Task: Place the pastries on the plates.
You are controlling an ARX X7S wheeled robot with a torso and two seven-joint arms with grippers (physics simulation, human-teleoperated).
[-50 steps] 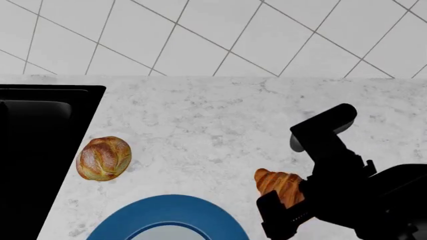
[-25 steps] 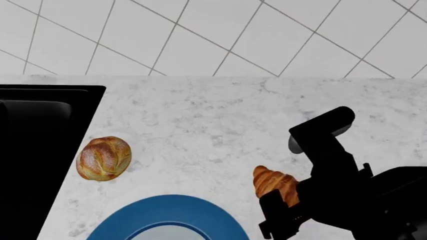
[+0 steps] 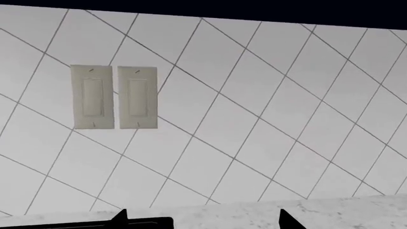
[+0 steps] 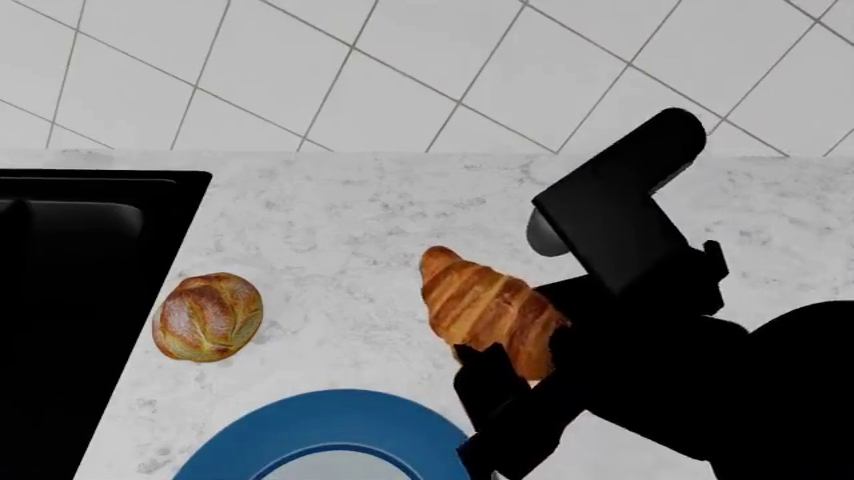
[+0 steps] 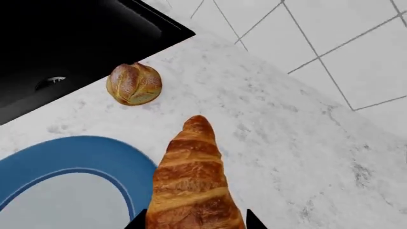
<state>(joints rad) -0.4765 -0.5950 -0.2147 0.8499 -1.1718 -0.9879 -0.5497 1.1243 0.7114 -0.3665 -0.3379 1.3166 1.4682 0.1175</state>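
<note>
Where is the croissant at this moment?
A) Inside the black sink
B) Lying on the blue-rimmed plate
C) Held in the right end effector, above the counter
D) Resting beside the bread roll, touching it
C: the croissant sits gripped in the right end effector, raised off the marble counter, apart from the bread roll and not yet on the blue-rimmed plate.

We saw the golden ridged croissant point(image 4: 483, 305) raised above the counter beside the blue-rimmed plate point(image 4: 334, 420), while the round, floury-scored crusty bread roll point(image 4: 207, 316) lay near the plate.
</note>
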